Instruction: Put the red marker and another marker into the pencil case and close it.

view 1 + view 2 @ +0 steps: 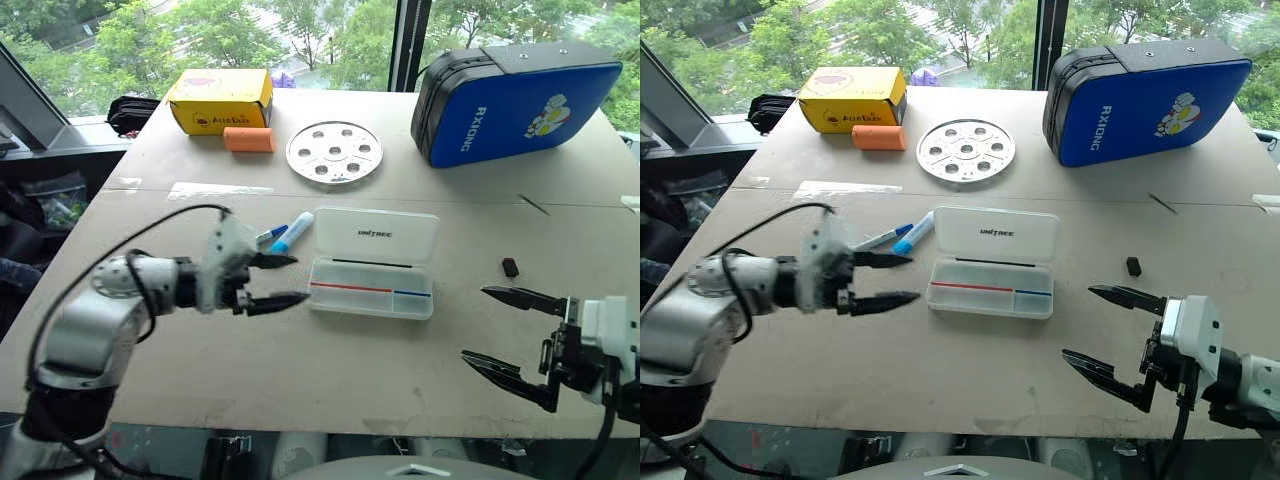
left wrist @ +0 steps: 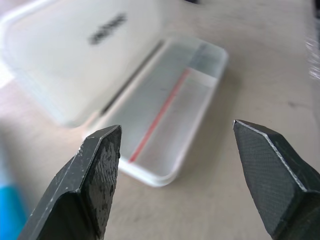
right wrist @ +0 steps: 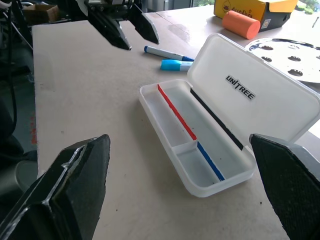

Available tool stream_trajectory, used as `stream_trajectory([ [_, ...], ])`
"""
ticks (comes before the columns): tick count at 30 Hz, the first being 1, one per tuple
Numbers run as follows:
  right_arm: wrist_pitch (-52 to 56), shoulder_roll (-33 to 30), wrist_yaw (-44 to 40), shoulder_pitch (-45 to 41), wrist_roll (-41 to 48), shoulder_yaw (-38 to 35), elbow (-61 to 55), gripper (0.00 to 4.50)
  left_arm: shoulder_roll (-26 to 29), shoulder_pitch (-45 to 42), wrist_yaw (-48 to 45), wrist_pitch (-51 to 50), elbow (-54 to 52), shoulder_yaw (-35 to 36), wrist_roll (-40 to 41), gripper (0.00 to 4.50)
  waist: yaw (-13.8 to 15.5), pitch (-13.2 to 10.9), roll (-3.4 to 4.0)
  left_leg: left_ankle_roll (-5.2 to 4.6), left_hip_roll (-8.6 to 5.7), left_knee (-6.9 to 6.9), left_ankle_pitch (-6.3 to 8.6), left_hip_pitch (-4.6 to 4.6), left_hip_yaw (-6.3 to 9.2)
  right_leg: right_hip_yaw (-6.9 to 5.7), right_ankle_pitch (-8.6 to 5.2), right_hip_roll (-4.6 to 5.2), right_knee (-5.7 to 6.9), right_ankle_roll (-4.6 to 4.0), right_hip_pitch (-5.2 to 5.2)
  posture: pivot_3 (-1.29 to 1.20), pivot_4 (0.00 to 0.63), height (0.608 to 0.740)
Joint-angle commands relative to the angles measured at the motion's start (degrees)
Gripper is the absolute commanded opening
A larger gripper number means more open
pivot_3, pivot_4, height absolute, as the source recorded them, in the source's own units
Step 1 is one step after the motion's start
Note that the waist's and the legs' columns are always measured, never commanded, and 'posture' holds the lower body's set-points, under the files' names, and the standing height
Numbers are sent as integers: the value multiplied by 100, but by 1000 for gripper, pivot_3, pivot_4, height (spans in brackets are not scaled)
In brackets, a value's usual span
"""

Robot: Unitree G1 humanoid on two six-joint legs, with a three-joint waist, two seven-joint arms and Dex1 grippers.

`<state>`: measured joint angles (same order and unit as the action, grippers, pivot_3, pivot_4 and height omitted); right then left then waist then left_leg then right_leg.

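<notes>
Black fingers of the left gripper (image 1: 283,280) stand apart, holding nothing, just beside the open pencil case (image 1: 371,287). Right gripper (image 1: 505,334) gapes wide, empty, well apart. Two blue-capped markers (image 1: 283,235) lie beside the lid.

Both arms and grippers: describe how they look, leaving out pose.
The left arm is silver-grey with rounded joints and a loose black cable; its left gripper has two tapered black fingers on a pale mount. The right gripper has matching black fingers on a white block.
</notes>
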<state>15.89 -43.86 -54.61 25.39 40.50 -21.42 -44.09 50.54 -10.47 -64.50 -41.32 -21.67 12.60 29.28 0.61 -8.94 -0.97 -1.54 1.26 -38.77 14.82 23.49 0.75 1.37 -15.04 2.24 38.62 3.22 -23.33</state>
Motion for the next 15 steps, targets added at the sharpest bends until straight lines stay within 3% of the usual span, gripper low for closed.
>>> stream_trajectory([
  [1,-37,43,-20,-164,35,164,-18,4500,266,-255,242,433,1174,-128,-588,3596,26,-1,7,0,-5,1,0,-17,-4,1,-1,1,-2,0,17,0,150,740],
  [4,-59,56,-25,-208,6,197,10,4500,229,-755,293,938,2104,-559,-1033,3596,38,-4,-4,0,-19,17,1,-62,-19,2,-2,1,-22,-1,65,0,150,740],
  [15,-165,154,0,432,-27,-206,-335,4500,-190,-2512,222,2744,5098,-2195,-2753,3596,12,-2,-16,0,-23,31,1,-62,-21,10,0,0,-29,0,61,0,150,740],
])
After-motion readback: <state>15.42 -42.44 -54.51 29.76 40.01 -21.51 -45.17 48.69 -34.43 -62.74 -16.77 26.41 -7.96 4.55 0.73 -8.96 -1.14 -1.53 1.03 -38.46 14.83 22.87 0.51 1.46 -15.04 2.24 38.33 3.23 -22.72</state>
